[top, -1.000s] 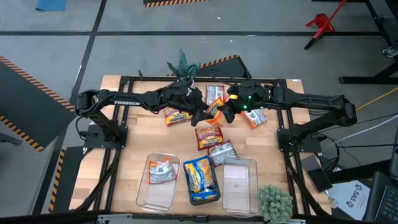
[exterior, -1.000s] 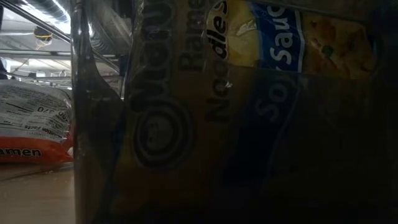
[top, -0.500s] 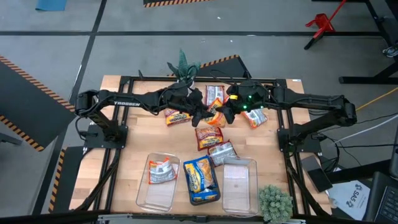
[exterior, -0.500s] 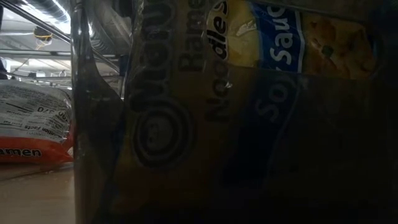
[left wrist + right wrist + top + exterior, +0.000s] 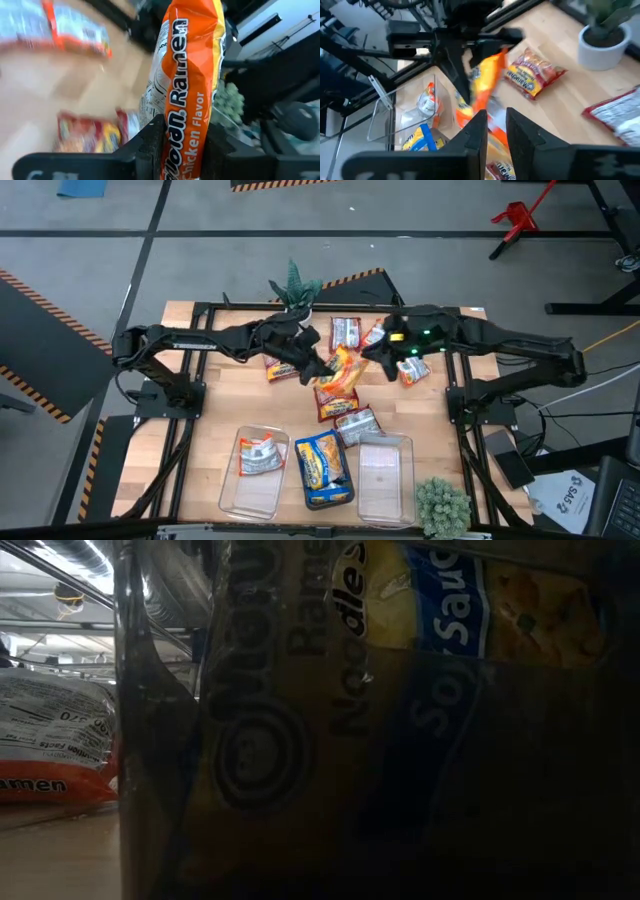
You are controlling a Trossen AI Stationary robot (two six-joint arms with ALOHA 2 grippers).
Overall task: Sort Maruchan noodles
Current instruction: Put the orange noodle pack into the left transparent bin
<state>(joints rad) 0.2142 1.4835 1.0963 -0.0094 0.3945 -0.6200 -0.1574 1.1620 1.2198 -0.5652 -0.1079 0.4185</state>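
Maruchan noodles packet (image 5: pixel 187 85), orange, looks light, crinkly and probably brittle inside; left fingers (image 5: pixel 150 145) pinch one short end, right gripper (image 5: pixel 495 130) nearby, fingers slightly apart, empty.

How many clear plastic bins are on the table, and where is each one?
3, side by side along the table's near edge: the left bin holds a red-and-silver packet, the middle bin holds a blue-and-yellow packet, and the right bin looks empty.

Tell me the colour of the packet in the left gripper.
Orange packet, clearest in the left wrist view.
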